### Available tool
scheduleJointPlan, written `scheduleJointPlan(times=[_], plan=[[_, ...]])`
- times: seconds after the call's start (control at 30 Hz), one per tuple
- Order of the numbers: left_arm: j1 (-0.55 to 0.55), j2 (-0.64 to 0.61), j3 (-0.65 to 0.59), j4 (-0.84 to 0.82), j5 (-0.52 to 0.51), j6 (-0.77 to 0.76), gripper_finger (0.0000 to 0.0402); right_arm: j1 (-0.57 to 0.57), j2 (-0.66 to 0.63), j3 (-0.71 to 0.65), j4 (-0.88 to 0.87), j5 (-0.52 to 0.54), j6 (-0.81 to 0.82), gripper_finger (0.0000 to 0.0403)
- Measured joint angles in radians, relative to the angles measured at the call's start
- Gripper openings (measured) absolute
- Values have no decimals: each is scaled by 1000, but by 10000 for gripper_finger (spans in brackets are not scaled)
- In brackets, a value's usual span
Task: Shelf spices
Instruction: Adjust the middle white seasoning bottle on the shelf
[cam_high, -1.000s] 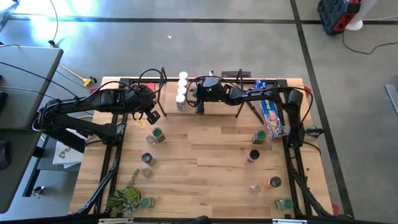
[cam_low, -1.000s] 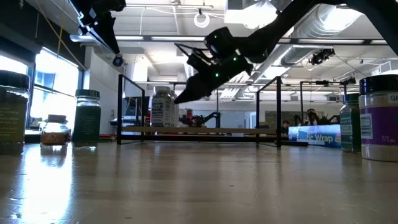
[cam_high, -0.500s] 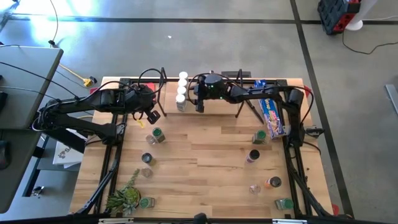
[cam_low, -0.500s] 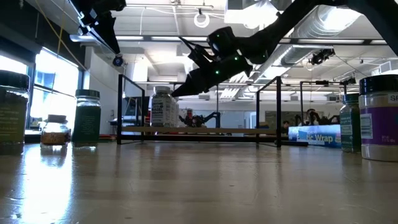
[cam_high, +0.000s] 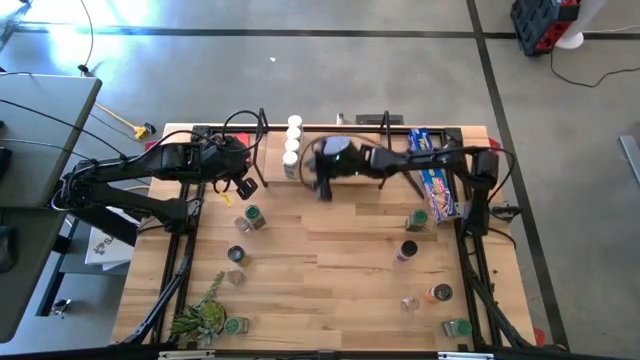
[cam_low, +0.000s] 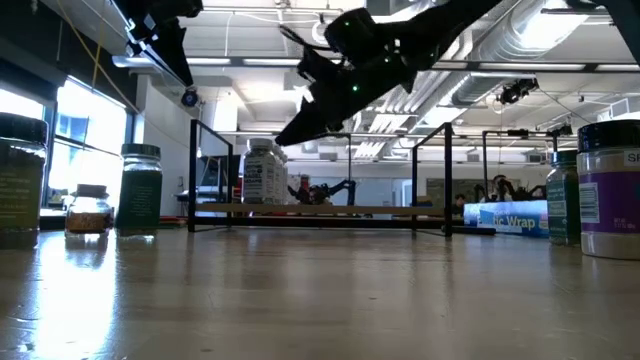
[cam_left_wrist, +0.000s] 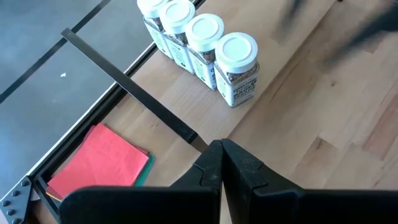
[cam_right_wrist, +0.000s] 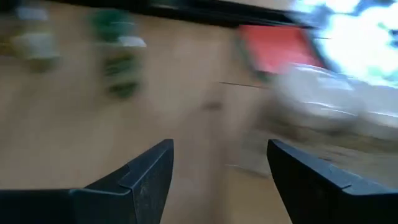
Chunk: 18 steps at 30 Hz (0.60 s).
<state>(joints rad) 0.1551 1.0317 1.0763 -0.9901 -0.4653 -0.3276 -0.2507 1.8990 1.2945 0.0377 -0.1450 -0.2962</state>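
Several white-topped spice jars (cam_left_wrist: 205, 40) stand in a row on the shelf (cam_low: 330, 210) at the table's far edge, and the row (cam_high: 292, 145) also shows from above. My right gripper (cam_high: 323, 188) hovers open just right of the row, above the shelf's front; in its wrist view (cam_right_wrist: 219, 165) nothing is between its fingers. My left gripper (cam_left_wrist: 221, 158) is shut and empty, held in the air left of the row (cam_high: 247, 187). Loose jars stand on the table, such as a green-lidded one (cam_high: 252, 215).
More jars stand at the left (cam_high: 237, 255) and the right (cam_high: 407, 250), (cam_high: 440, 293). A long blue box (cam_high: 435, 180) lies at the shelf's right end. A green plant (cam_high: 200, 315) stands at the near left. A red square (cam_left_wrist: 99, 162) lies to the left of the shelf's left end.
My right gripper has drawn back from the jar row, rising and moving toward the table's near edge; it has stayed open. The jars on the shelf have not moved.
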Motion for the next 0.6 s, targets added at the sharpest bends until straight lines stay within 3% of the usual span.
scheduleJointPlan(times=[0.2,0.6], plan=[[0,0,0,1,-7,7,0,69,72,0,106,-16,39,254],[0,0,0,2,-9,7,0,15,163,0,254,-13,139,254]])
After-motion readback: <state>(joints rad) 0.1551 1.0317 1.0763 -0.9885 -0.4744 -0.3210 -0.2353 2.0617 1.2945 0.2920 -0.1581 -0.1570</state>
